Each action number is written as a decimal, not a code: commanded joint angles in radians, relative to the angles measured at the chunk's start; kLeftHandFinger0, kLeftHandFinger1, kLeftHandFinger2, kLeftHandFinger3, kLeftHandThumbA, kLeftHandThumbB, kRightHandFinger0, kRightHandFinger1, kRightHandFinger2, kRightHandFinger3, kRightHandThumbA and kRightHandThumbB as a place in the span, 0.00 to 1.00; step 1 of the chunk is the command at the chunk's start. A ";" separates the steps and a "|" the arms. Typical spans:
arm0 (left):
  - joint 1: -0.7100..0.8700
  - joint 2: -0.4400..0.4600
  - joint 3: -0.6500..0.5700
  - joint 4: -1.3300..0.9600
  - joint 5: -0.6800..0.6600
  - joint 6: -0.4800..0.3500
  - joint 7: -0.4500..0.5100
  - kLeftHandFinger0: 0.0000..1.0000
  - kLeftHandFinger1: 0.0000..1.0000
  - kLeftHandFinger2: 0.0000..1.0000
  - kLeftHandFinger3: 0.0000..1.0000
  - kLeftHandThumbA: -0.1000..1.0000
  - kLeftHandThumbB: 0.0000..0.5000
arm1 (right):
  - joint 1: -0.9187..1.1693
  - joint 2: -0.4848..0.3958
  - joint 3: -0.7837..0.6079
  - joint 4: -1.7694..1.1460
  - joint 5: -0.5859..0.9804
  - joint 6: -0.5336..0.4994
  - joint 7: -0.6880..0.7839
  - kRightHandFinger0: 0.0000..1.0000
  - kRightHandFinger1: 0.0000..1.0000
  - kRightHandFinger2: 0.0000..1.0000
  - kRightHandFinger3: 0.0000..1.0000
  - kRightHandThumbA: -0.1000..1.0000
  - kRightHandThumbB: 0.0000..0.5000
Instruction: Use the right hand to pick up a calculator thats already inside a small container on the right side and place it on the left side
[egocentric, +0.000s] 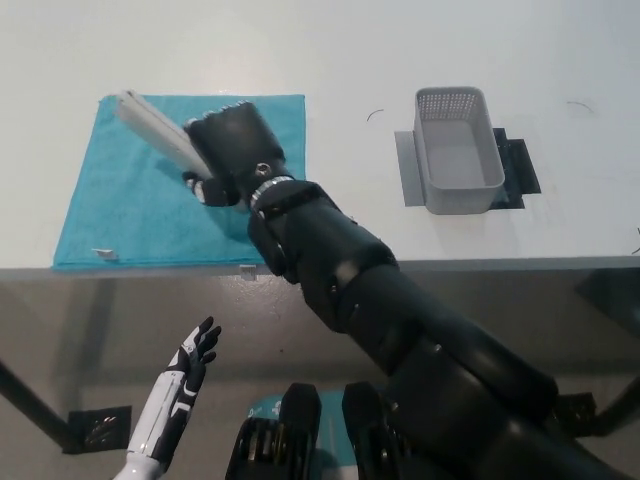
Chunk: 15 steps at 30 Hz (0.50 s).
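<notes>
Head view: steep look down at a white table, front edge running across mid-frame.
Right hand: black, fingers wrapped tight around the calculator, holding it near its lower end.
Calculator: slim grey slab, seen mostly edge-on, tilted with its free end up toward the far left; it sits over the blue cloth, and I can't tell whether that end touches the cloth or is just above it.
Why held so: grip at one end leaves the rest of the body free to be laid flat on the cloth, likely the drop spot on the left side.
Container: small grey perforated bin, well apart to the right, nothing in it; stands on a dark mat, probably marking its position.
Left hand: white, below the table edge at lower left, fingers spread, holding nothing, idle.
Stage: my read is carry done, set-down and release not yet done.
Writing: no brand or label readable; keys and display face not visible. Small white tag on the cloth's near corner, too small to read.
</notes>
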 joint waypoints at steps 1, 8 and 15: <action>-0.006 0.018 0.001 -0.038 0.023 -0.007 0.002 1.00 1.00 1.00 1.00 1.00 0.09 | -0.058 -0.028 0.005 -0.016 0.038 0.039 0.009 0.00 0.00 0.04 0.54 0.00 0.62; -0.012 0.020 -0.003 -0.037 0.029 -0.011 0.001 1.00 1.00 1.00 1.00 1.00 0.10 | -0.061 -0.033 -0.004 -0.013 0.069 0.102 0.109 0.77 1.00 1.00 1.00 0.63 0.72; -0.020 0.025 -0.005 -0.039 0.030 -0.003 -0.004 1.00 1.00 1.00 1.00 1.00 0.10 | -0.066 -0.035 -0.017 -0.015 0.105 0.117 0.157 1.00 1.00 1.00 1.00 0.80 0.93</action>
